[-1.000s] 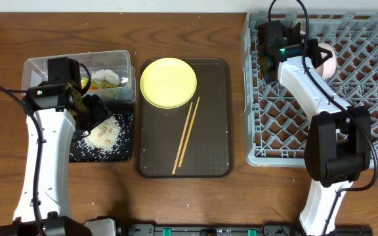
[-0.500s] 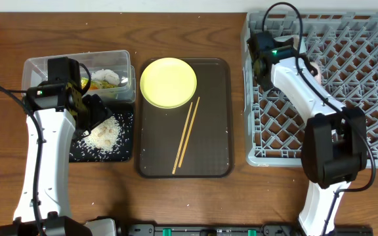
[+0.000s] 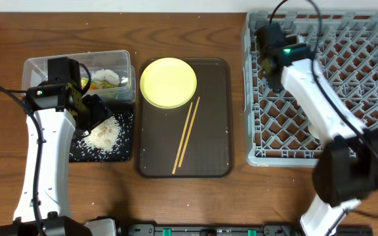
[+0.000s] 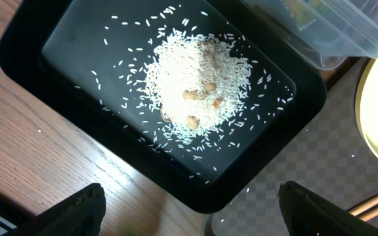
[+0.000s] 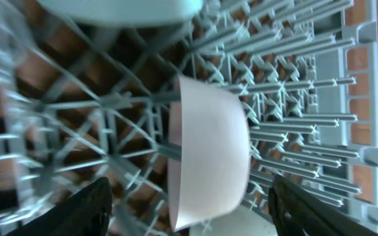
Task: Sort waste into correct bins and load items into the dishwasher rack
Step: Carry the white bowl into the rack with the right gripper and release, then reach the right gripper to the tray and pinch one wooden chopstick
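Observation:
My right gripper [image 5: 192, 219] is open over the grey dishwasher rack [image 3: 373, 98], its fingers standing apart on either side of a small pale cup [image 5: 209, 151]. The cup lies on its side between the pegs. A light blue bowl [image 5: 123, 8] shows at the top edge of the right wrist view. My left gripper [image 4: 199, 219] is open and empty above the near corner of the black tray [image 4: 71, 52], which holds a heap of rice scraps [image 4: 195, 92]. The clear tub [image 3: 44, 65] holds the wrapper [image 3: 92, 83] and white paper. The yellow plate [image 3: 168, 82] and chopsticks [image 3: 186, 134] lie on the brown tray [image 3: 215, 118].
The right arm [image 3: 307, 78] stretches across the rack's left half and hides the cup from overhead. A white rounded object [image 5: 241, 223] sits in the rack just below the cup. The clear tub's corner [image 4: 333, 33] overhangs the black tray.
My right gripper has opened and let go of the cup, which now rests in the rack. The right arm has swung over it. The left arm has not moved.

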Robot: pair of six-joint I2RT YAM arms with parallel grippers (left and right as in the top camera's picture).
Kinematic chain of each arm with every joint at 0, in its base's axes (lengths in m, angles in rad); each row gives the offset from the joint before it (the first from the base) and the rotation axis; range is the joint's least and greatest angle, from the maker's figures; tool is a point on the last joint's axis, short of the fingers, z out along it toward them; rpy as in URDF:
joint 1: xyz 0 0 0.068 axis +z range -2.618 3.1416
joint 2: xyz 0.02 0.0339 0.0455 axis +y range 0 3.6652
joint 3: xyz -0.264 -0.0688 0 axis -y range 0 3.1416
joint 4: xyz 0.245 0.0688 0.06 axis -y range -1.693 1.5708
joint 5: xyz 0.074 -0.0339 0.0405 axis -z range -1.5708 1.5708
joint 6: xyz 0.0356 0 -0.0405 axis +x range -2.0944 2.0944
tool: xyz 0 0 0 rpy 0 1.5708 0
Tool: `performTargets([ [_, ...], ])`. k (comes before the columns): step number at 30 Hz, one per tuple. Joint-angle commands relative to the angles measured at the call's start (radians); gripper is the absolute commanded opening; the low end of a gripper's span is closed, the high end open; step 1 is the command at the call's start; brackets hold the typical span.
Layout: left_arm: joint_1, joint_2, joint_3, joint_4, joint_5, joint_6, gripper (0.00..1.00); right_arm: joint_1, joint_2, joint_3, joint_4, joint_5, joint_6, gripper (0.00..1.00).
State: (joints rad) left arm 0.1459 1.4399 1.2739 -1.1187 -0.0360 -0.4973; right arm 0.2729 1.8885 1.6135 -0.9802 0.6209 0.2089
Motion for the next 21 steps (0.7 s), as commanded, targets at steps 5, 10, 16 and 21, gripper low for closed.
performTargets([
  [5, 0.005, -0.003, 0.000, -0.004, -0.006, 0.006, 0.87, 0.003, -0.172, 0.002, 0.032, -0.494, 0.022, 0.76],
  [10, 0.005, -0.003, 0.000, -0.010, -0.025, 0.010, 0.87, 0.036, -0.161, 0.001, 0.069, -0.888, 0.023, 0.72],
  [16, 0.005, -0.003, 0.000, -0.018, -0.025, 0.010, 0.87, 0.156, -0.092, 0.001, 0.072, -0.878, 0.072, 0.71],
  [21, 0.005, -0.003, 0.000, -0.018, -0.025, 0.010, 0.87, 0.270, 0.011, 0.001, 0.062, -0.875, 0.175, 0.69],
])
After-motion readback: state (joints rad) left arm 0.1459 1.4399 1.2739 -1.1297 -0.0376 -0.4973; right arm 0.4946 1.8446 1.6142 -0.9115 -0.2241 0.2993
